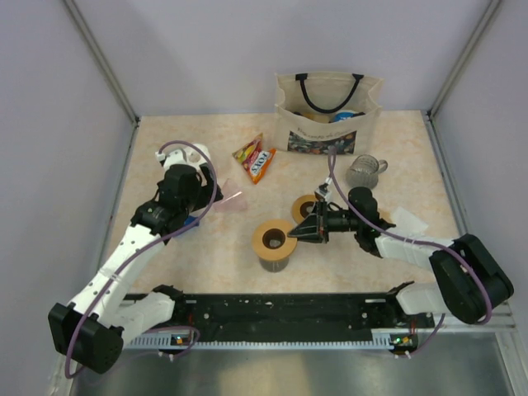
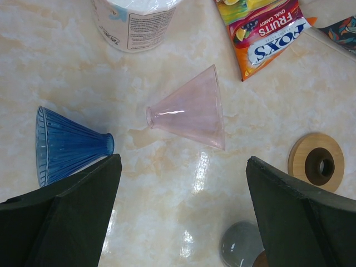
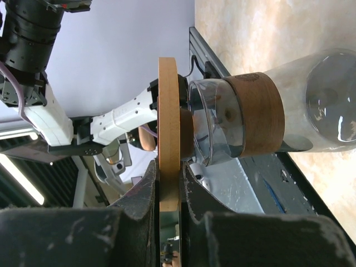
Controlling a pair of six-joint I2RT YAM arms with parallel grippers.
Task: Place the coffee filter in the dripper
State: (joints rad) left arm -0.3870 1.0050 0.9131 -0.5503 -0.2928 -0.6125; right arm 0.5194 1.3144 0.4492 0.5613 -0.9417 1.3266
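A pink cone dripper [image 2: 192, 114] and a blue cone dripper [image 2: 67, 146] lie on their sides on the table. My left gripper [image 2: 183, 160] hangs open and empty above the bare table between them; in the top view the left gripper [image 1: 200, 208] is beside the pink dripper [image 1: 228, 200]. My right gripper [image 3: 168, 167] is shut on the edge of a wooden ring [image 3: 168, 111] and holds it at the mouth of a glass carafe [image 3: 311, 105] with a wooden collar. From above, the ring [image 1: 275, 238] sits over the carafe. A white paper-like piece [image 1: 408, 221], possibly the filter, lies by the right arm.
A second wooden ring [image 1: 304, 206] lies behind the carafe. A candy packet [image 1: 256, 158], a cloth tote bag [image 1: 328, 111] and a glass mug [image 1: 363, 171] stand at the back. A white container [image 2: 136, 22] is near the drippers.
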